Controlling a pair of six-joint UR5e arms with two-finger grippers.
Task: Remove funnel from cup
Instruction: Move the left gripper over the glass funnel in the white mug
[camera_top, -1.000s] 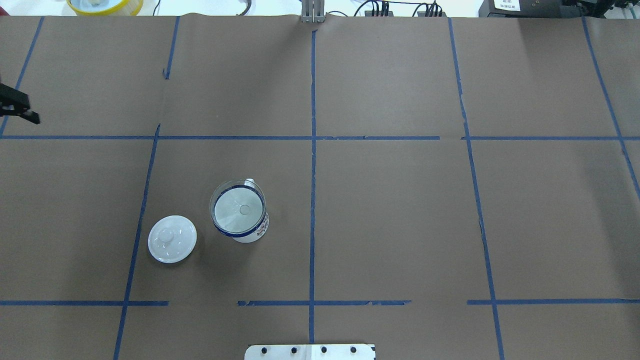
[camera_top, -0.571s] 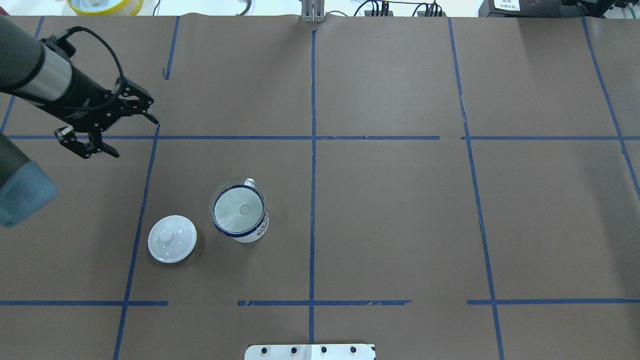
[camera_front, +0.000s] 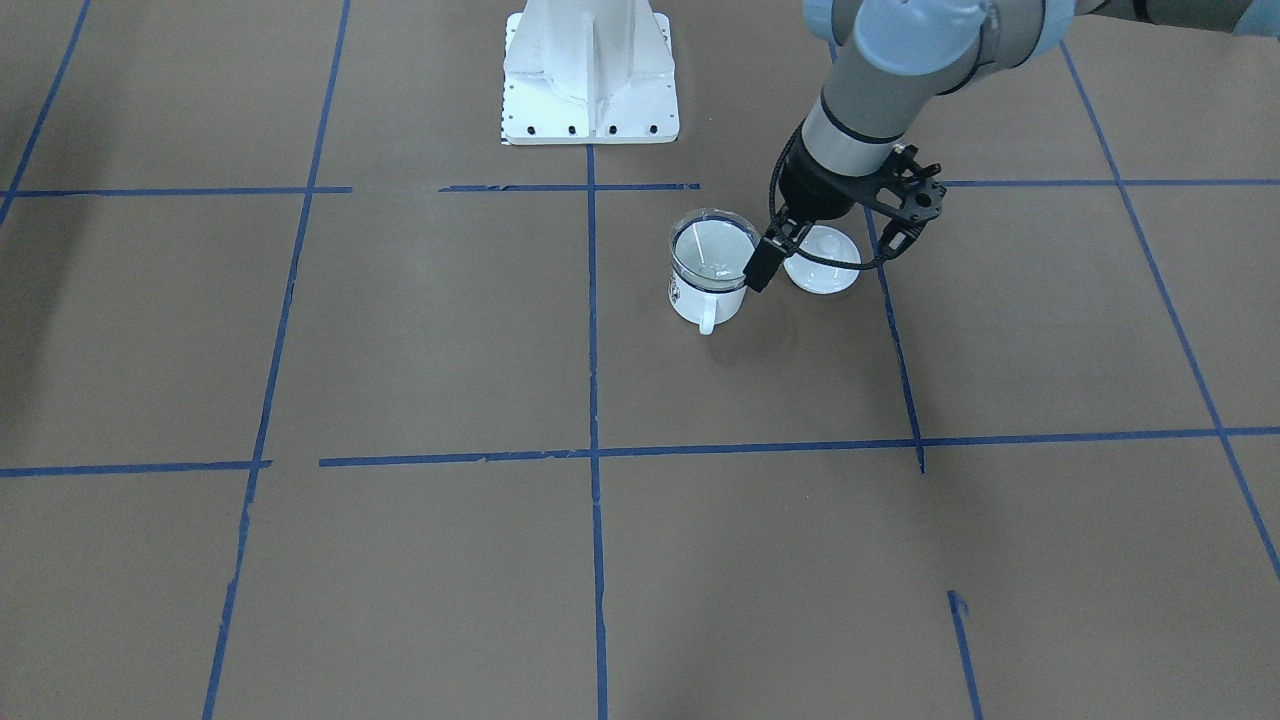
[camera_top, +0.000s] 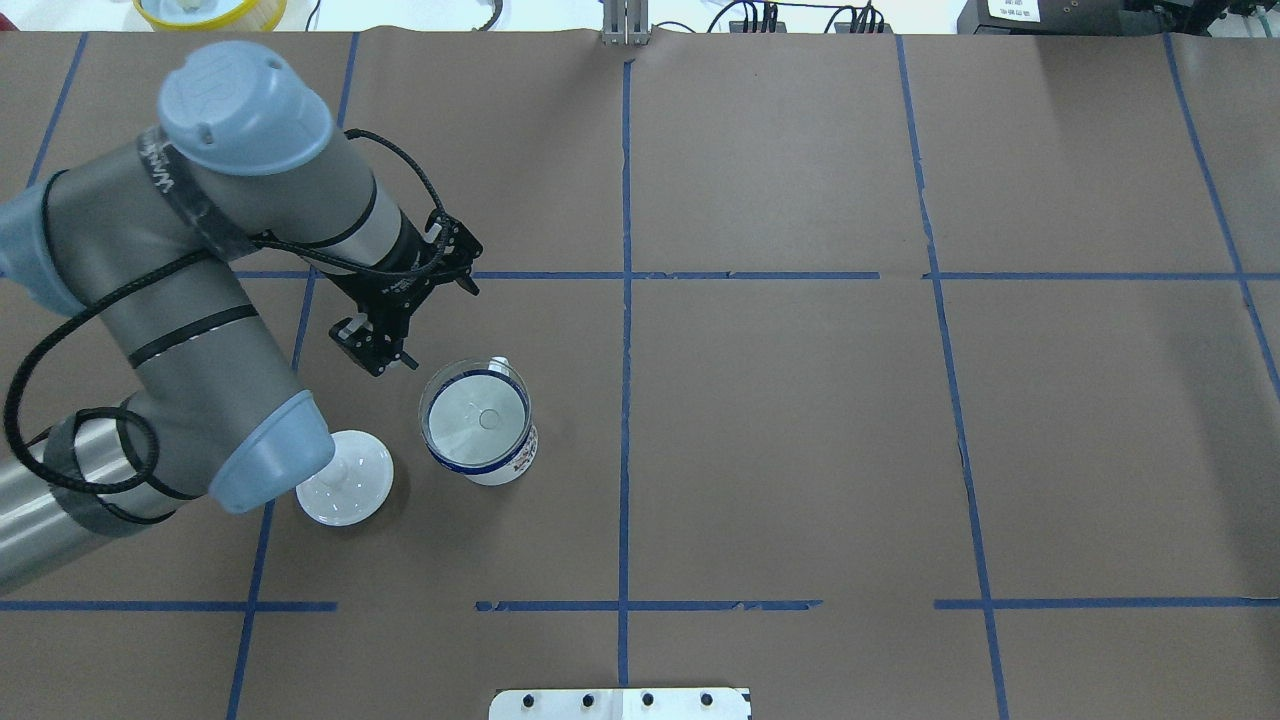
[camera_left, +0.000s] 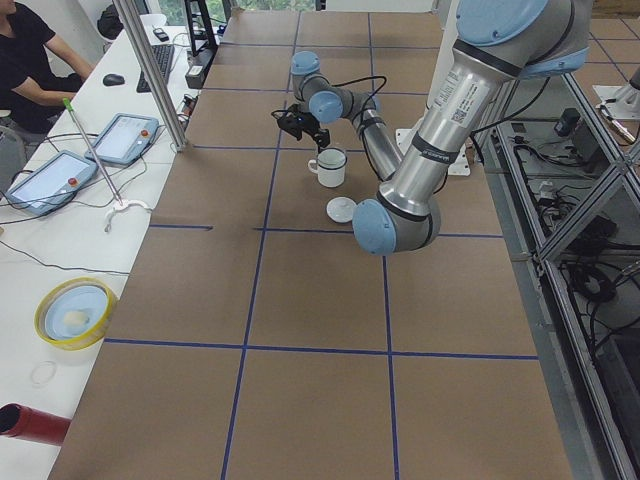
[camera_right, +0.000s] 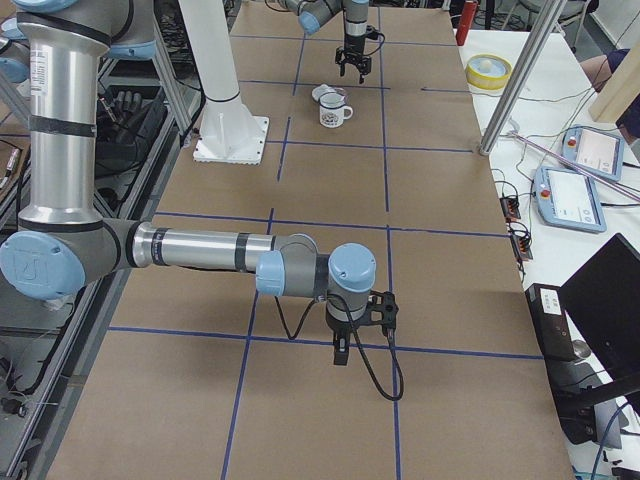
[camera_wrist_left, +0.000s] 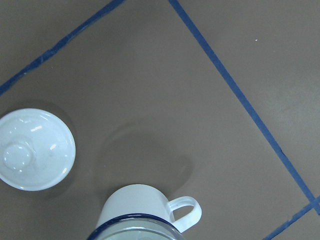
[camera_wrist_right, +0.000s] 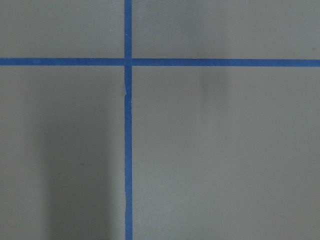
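The funnel (camera_top: 476, 416) sits in the cup (camera_front: 705, 298), its clear cone resting on the dark rim and its spout down inside. The cup stands upright on the bench (camera_top: 800, 400) in the robot's left half, with its handle (camera_wrist_left: 185, 210) turned away from the robot's base.

The left pincer (camera_top: 430, 328) hovers near the cup with its fingers wide apart and nothing between them. It touches neither cup nor funnel, and it looks to be up off the bench. The right pincer (camera_right: 340, 355) hangs well apart at the other end, and its fingers are wide apart.

The lift looks riskier than the approach. The cone's edge lies right along the cup's rim, so a finger coming down too low could grip both, and the cup would rise or tip with the funnel. The plastic is thin and smooth, so a shallow bite on the rim may slip. A pull to the side before the spout clears the rim could drag the cup over.

A white lid (camera_wrist_left: 32, 150) with a knob lies just beside the cup, on the side the left arm comes from. The arm's elbow hangs over it in the overhead view, so a low sweep could knock it. Nothing else lies near the cup.
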